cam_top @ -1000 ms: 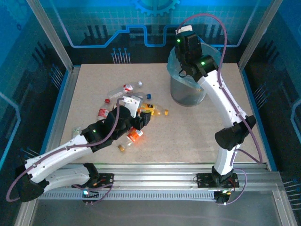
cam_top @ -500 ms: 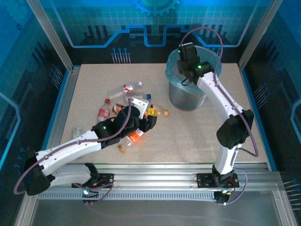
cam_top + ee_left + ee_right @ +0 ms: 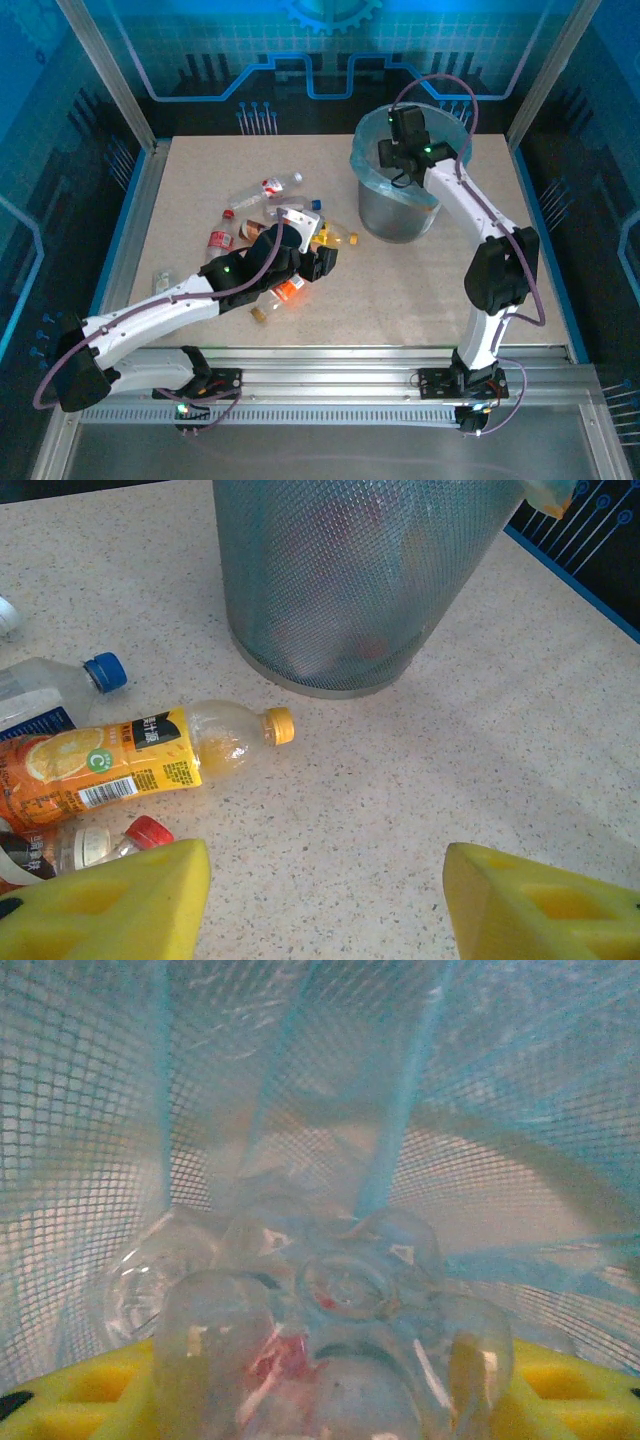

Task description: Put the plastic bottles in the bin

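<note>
Several plastic bottles (image 3: 219,240) lie scattered left of the middle of the table. My left gripper (image 3: 322,262) hovers at the right end of the pile, open, with bare tabletop between its yellow fingers (image 3: 110,905). Ahead of it in the left wrist view lie an orange-labelled bottle (image 3: 140,760), a blue-capped bottle (image 3: 60,685) and a red-capped one (image 3: 148,832). The grey mesh bin (image 3: 400,205) with its blue bag stands at the back right. My right gripper (image 3: 393,152) reaches down inside it, opening around a clear bottle (image 3: 330,1330) seen base-first against the bag (image 3: 400,1100).
A metal frame and blue panels (image 3: 110,90) wall in the table. An orange-labelled bottle (image 3: 288,290) and a small one (image 3: 260,313) lie under the left forearm. Open tabletop (image 3: 400,290) stretches between the pile, the bin and the right arm's base.
My right gripper has dropped from above the bin's rim down into it, bottle still between its fingers. The left arm has stretched rightward along the pile and its jaws have widened.
</note>
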Controlling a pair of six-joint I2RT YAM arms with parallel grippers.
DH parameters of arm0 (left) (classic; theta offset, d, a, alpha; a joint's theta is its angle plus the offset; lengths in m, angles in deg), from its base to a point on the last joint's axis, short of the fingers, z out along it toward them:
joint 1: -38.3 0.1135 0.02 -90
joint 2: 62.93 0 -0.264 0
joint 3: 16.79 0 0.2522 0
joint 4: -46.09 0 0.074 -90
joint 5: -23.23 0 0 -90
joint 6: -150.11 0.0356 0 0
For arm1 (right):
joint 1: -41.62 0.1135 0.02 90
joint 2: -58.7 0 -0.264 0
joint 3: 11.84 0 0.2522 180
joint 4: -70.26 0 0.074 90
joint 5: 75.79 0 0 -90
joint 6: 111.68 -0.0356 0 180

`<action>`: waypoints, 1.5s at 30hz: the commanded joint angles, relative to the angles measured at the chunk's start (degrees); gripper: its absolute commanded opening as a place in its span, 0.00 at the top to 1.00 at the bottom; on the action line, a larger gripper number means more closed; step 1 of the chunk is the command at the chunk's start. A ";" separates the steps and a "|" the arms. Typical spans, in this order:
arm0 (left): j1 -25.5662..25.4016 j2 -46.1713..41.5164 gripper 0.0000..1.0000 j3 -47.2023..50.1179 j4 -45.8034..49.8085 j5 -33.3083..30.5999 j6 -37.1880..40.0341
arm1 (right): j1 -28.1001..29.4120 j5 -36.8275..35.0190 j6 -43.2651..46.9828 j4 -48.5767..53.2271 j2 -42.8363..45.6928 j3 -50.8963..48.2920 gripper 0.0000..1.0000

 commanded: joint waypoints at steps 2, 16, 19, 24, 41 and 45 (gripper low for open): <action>-0.30 0.06 0.35 -1.42 -0.98 0.38 -0.67 | -0.56 3.77 0.40 -1.60 1.78 -0.74 0.34; -0.30 0.63 0.34 -1.41 -1.41 0.17 -0.66 | -0.57 7.92 -0.88 -1.99 8.81 3.65 0.19; -0.30 0.63 0.33 -1.55 -1.33 0.18 -0.47 | -0.70 8.61 -0.79 -1.36 7.62 5.24 0.20; -0.30 0.36 0.33 -1.36 -0.80 0.00 -0.49 | -1.81 9.30 -2.15 -2.90 4.04 7.81 0.35; -0.30 -0.08 0.33 -1.17 -0.27 -1.08 0.96 | -2.83 15.29 -6.68 6.73 -6.37 12.88 0.58; -0.30 0.35 0.33 -1.54 -0.27 -1.00 1.25 | -2.81 16.23 -6.29 7.56 -7.24 15.41 0.58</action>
